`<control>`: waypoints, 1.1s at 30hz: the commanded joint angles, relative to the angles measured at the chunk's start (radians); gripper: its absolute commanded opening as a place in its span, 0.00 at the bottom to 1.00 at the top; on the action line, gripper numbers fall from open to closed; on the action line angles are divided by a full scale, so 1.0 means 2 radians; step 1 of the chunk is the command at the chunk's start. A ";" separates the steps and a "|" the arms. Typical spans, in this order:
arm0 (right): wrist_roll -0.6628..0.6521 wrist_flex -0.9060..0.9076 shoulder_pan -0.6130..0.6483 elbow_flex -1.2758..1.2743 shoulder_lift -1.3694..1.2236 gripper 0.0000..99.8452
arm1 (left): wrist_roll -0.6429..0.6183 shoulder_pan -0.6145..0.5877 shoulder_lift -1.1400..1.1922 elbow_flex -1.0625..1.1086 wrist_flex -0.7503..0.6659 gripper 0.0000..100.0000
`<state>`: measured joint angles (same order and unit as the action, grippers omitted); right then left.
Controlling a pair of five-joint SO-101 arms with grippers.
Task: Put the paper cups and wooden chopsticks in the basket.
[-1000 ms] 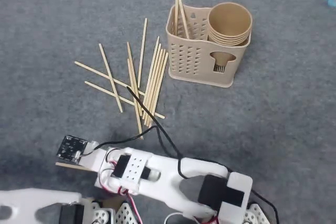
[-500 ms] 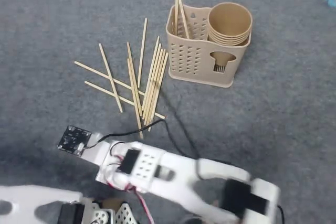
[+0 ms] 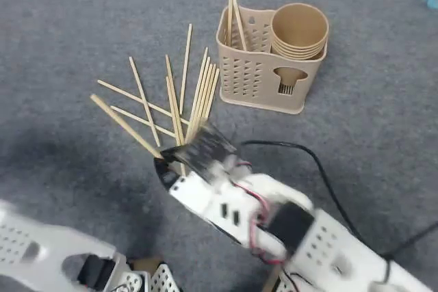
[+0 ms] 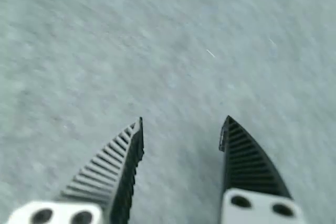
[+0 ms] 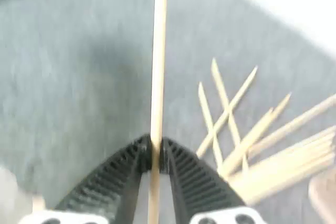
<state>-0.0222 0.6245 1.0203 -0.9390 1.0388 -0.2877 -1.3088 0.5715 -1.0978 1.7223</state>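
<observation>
While I watched the high view, the right gripper [image 3: 166, 161] sat just below frame centre, clamped on one end of a single wooden chopstick [image 3: 126, 126] that slanted off toward the left of the frame. The loose chopsticks [image 3: 195, 97] lay fanned on the grey carpet [image 3: 61, 46] just above it. The basket [image 3: 256, 76] stood upper right of centre, with the paper cups [image 3: 299, 29] stacked in its right compartment and two sticks [image 3: 234, 15] upright in its left. I judged the cups done and this stick mid-carry. The next move called for lifting it, tipping it upright and lowering it into the left compartment. Its long free end could sweep the pile or catch the basket's rim, and a black cable [image 3: 311, 158] crossed the carpet right of centre. The left arm [image 3: 41, 251] sat in the lower left corner, well apart.

On the left wrist view, the left gripper [image 4: 184, 124] stood partly open over bare carpet, holding nothing.

On the right wrist view, the right gripper [image 5: 156, 149] had its jaws pinched tight on the chopstick [image 5: 158, 51], with the loose ones [image 5: 236, 129] beside it.
</observation>
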 commanded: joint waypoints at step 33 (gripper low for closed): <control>-0.009 -0.538 -0.283 0.111 -0.163 0.01 | -0.049 0.489 -0.585 1.142 -0.679 0.22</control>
<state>-0.0238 -0.3821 0.5033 -0.8899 0.8777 -0.4043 -0.3667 -0.4964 1.1040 0.4626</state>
